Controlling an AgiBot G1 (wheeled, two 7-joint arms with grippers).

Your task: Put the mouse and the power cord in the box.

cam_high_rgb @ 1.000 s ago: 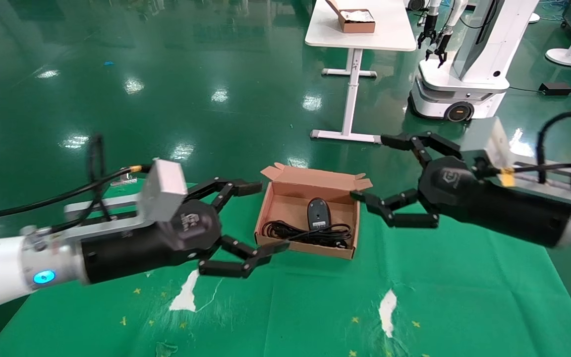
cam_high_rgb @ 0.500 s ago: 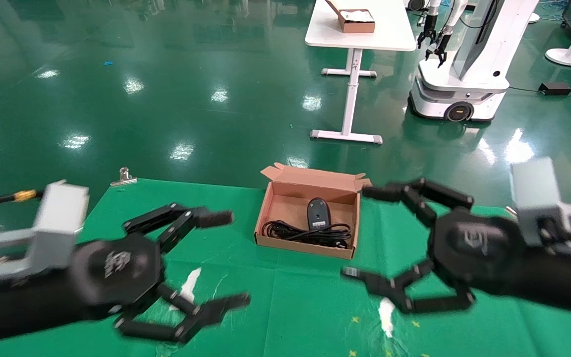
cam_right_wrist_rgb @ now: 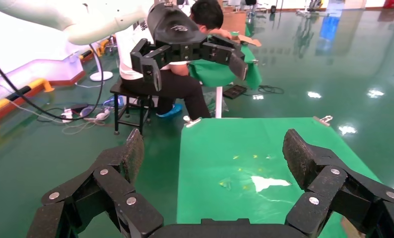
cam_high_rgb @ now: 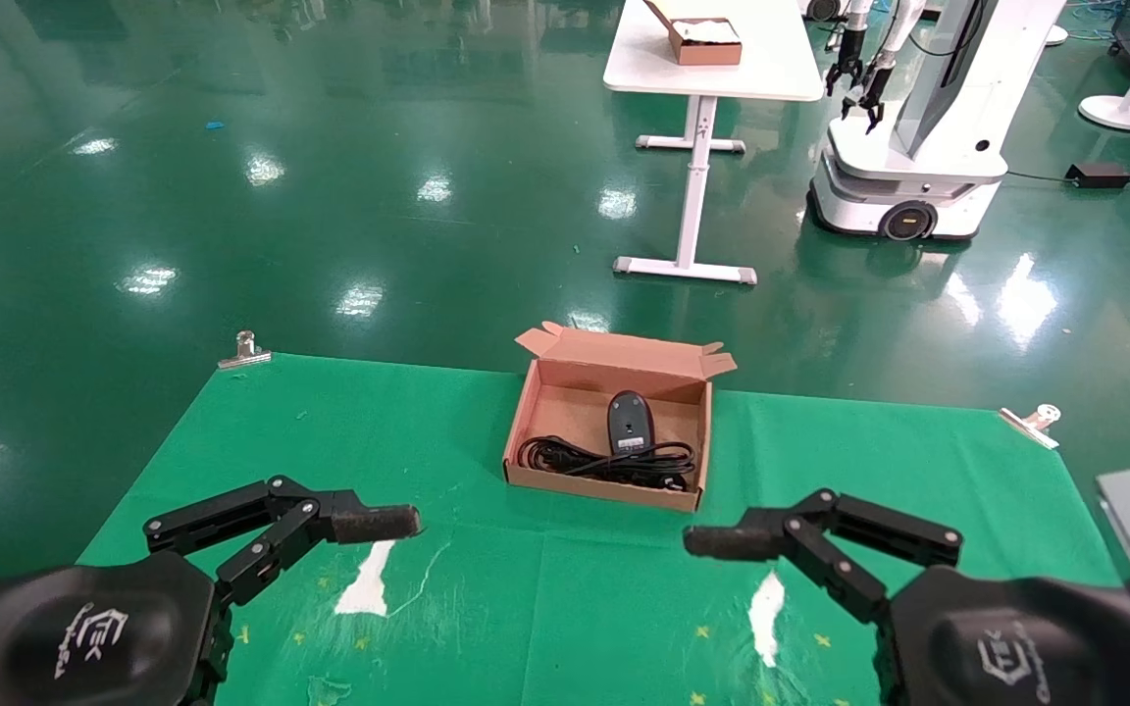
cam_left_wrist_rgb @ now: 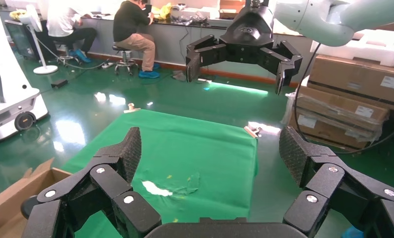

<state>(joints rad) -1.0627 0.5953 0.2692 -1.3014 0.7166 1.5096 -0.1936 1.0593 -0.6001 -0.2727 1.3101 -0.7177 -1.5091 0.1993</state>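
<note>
The brown cardboard box (cam_high_rgb: pixel 534 424) sits open at the far middle of the green cloth. Inside it lies the black mouse (cam_high_rgb: pixel 630 422), and the coiled black power cord (cam_high_rgb: pixel 604 461) rests along the box's front wall. My left gripper (cam_left_wrist_rgb: pixel 212 153) is low at the near left, well short of the box, open with only cloth between its fingers (cam_high_rgb: pixel 369 525). My right gripper (cam_right_wrist_rgb: pixel 215 151) mirrors it at the near right, also open and empty, one of its fingers (cam_high_rgb: pixel 732 539) pointing inward. A corner of the box (cam_left_wrist_rgb: pixel 11 193) shows in the left wrist view.
The green cloth (cam_high_rgb: pixel 565 608) has two worn white patches (cam_high_rgb: pixel 369 583) (cam_high_rgb: pixel 766 613) near me. Metal clips (cam_high_rgb: pixel 244 348) (cam_high_rgb: pixel 1034 422) pin its far corners. Beyond it, on the floor, stand a white table (cam_high_rgb: pixel 722 74) with another brown box (cam_high_rgb: pixel 702 44) and a white robot (cam_high_rgb: pixel 918 147).
Both arms have drawn back from beside the box and moved to the near corners of the cloth. The mouse and cord lie in the box as before.
</note>
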